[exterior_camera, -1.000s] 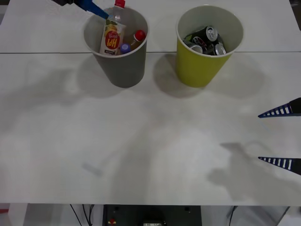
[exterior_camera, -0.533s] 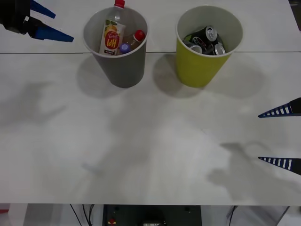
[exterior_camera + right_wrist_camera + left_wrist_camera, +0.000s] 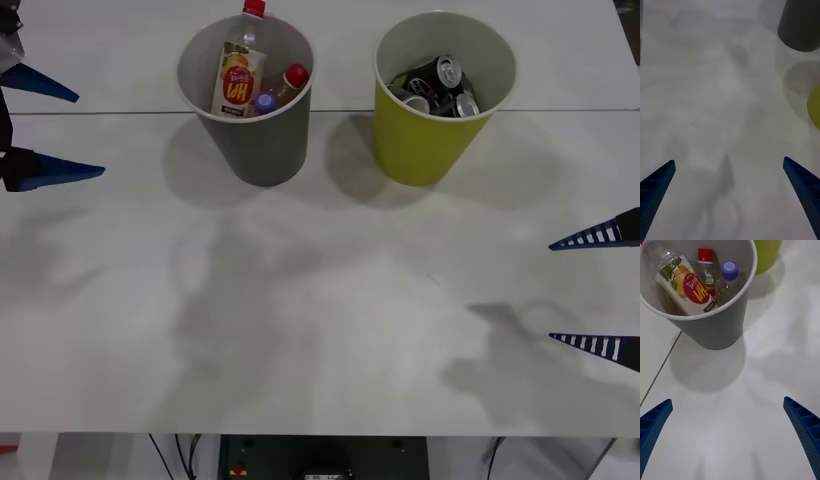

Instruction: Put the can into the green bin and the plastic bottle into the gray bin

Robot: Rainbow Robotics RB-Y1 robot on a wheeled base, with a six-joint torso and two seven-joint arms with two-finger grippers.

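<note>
The plastic bottle (image 3: 238, 75), clear with a red cap and a white, orange-printed label, leans inside the gray bin (image 3: 262, 145) at 11 o'clock on the surface (image 3: 320, 300). The green bin (image 3: 425, 140) at 1 o'clock holds cans (image 3: 440, 88). Left end effector (image 3: 35, 128) at 9 o'clock and right end effector (image 3: 595, 292) at 3 o'clock both gape wide, empty.

Plastic bottle (image 3: 238, 70) leans inside gray bin (image 3: 258, 140); green bin (image 3: 425, 145) holds cans (image 3: 440, 88).

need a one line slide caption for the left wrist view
Open left gripper above the white table, facing the gray bin holding the plastic bottle and two smaller bottles.
</note>
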